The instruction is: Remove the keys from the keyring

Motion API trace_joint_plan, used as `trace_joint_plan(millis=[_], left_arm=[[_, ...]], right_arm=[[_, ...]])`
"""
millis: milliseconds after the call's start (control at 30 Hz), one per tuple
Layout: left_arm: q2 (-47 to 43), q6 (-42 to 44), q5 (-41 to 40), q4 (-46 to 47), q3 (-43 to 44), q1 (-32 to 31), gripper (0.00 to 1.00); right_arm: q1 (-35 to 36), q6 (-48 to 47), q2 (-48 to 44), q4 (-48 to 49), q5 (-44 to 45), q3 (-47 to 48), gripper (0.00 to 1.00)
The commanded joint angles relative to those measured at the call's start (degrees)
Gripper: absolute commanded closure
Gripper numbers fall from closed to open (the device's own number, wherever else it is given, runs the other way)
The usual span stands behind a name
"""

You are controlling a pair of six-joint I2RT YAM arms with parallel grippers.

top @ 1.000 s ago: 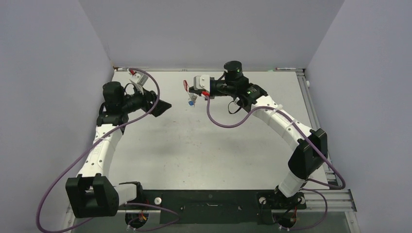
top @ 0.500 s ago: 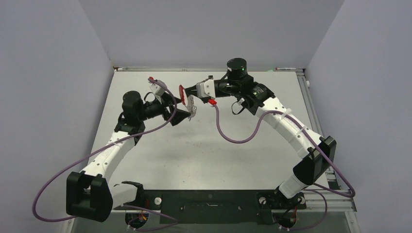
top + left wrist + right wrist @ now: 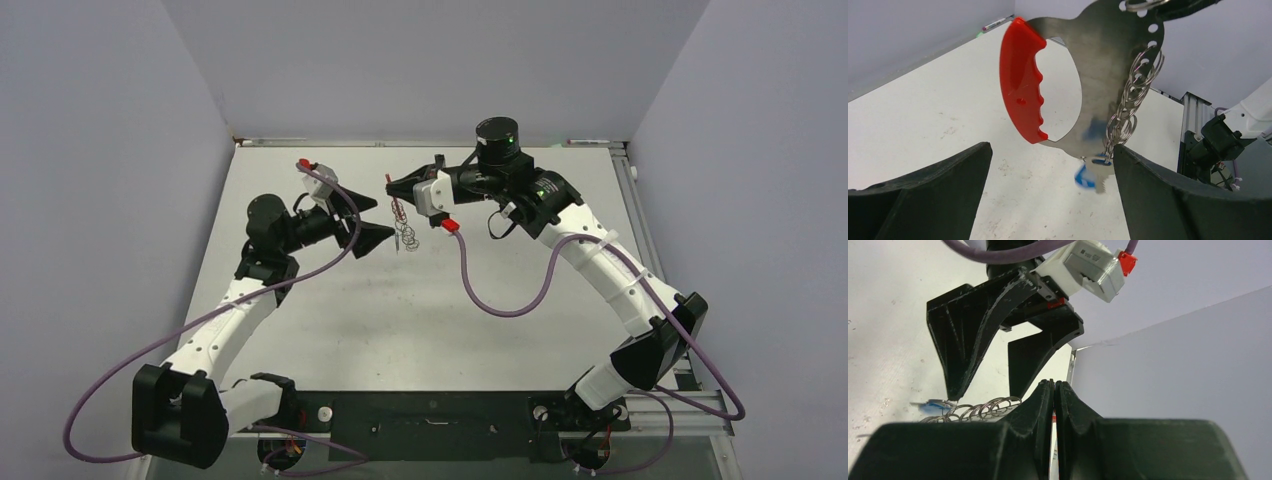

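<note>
Just beyond the left gripper's wide-open jaws hangs the keyring, long axis upright, its top edge pinched in the right gripper's closed jaws. The keys, blurred, seem to dangle lowest, nearest the left jaws.

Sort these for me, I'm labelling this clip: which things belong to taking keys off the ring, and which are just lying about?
Part of the job: keyring, hanging from the shut right gripper; blue-headed key dangling below it; open left gripper beside it.
Just lying about: what looks like a marker at the table's far edge; purple cables.
</note>
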Motion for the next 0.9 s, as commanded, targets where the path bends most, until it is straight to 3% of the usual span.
trace_joint_plan(millis=[0, 167, 433, 633, 767, 867], left_arm=[[-3.14, 1.75, 0.56, 1.37, 1.3, 2.41, 0.1], [-4.16, 8.82, 0.11, -5.22, 2.94, 2.95, 0.09], [-0.02, 3.1, -5.3, 6.54, 1.92, 7.11, 0.12], [0.89, 8.51, -2.11, 5.11, 2.84, 3.22, 0.15], [1.32, 9.92, -5.23, 6.45, 2.07, 1.6, 0.13], [2.68, 8.11, -5.36, 8.23, 2.99, 1.22, 0.21]], right_arm=[[0.21, -5.57, -3.03, -1.7, -4.07, 3.3, 0.95], [0.31, -7.2, -3.21, -2.58, -4.93, 3.35, 0.95], [1.16, -11.67, -2.15, -5.58, -5.95, 4.74, 0.95], [1.63, -11.87, -1.77, -5.36, -6.63, 5.08, 0.95], [2.16, -11.97, -1.97, -5.47, -7.14, 5.08, 0.95], [2.81, -13.19, -2.37, -6.0, -7.42, 4.3, 0.95]])
